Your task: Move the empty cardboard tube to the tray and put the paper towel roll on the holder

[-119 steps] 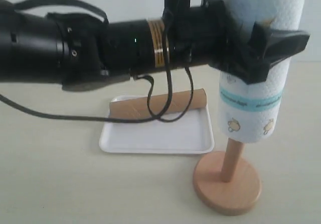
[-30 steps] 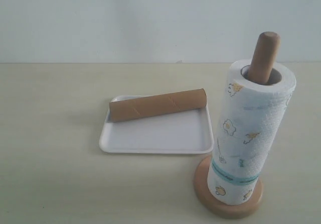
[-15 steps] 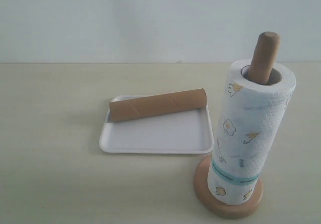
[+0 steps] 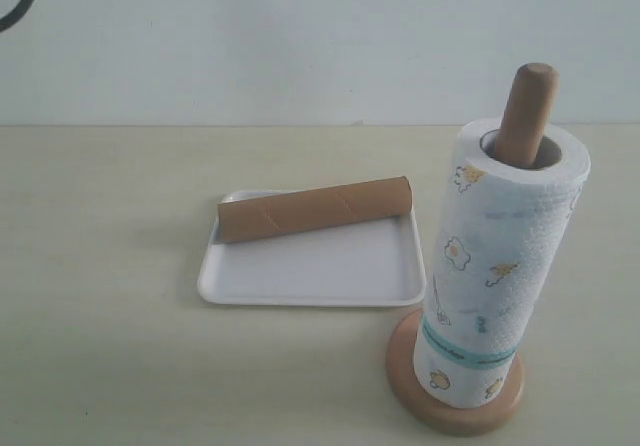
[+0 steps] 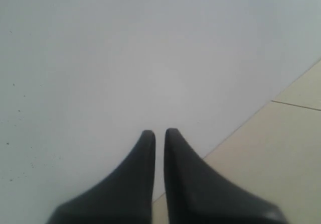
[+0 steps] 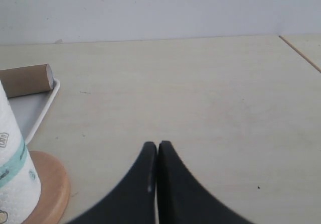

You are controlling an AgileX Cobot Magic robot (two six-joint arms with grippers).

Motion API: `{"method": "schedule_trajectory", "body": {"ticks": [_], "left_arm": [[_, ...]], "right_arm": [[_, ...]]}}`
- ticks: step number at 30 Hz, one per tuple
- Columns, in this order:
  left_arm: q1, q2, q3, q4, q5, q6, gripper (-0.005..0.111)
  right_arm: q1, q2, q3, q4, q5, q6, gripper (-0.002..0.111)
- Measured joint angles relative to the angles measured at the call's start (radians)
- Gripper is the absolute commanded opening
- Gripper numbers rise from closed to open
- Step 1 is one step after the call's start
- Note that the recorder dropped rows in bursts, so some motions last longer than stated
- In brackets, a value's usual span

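The empty cardboard tube (image 4: 314, 208) lies across the far side of the white tray (image 4: 310, 276), slightly slanted. Over the holder's pole (image 4: 527, 111) stands the paper towel roll (image 4: 500, 266), resting on the round wooden base (image 4: 455, 414). Neither gripper shows in the exterior view. My left gripper (image 5: 159, 133) is shut and empty, facing a pale wall. My right gripper (image 6: 157, 146) is shut and empty over bare table, with the roll (image 6: 12, 163), the base (image 6: 50, 186), the tray's corner (image 6: 45, 106) and the tube's end (image 6: 27, 80) off to one side.
A thin black cable loop (image 4: 18, 1) shows at the exterior view's top left corner. The pale wooden tabletop (image 4: 100, 266) runs to a white wall behind. A table seam (image 6: 301, 53) shows in the right wrist view.
Four seconds ago a black arm held the roll partway down the pole; now the roll sits on the base and the arm has withdrawn. Nothing on the table moved in the last second, though the cable appeared.
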Motion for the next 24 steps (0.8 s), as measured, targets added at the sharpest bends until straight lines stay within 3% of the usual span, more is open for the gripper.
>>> {"method": "schedule_trajectory", "body": {"ticks": [19,24], "left_arm": [[0.0,-0.02,0.003,0.0,0.04,-0.002,0.006],[0.046,-0.111,0.105,-0.004,0.101,-0.075,0.006]], "right_arm": [[0.0,0.0,0.0,0.0,0.0,0.0,0.0],[0.0,0.0,0.0,0.0,0.0,0.0,0.0]]}}
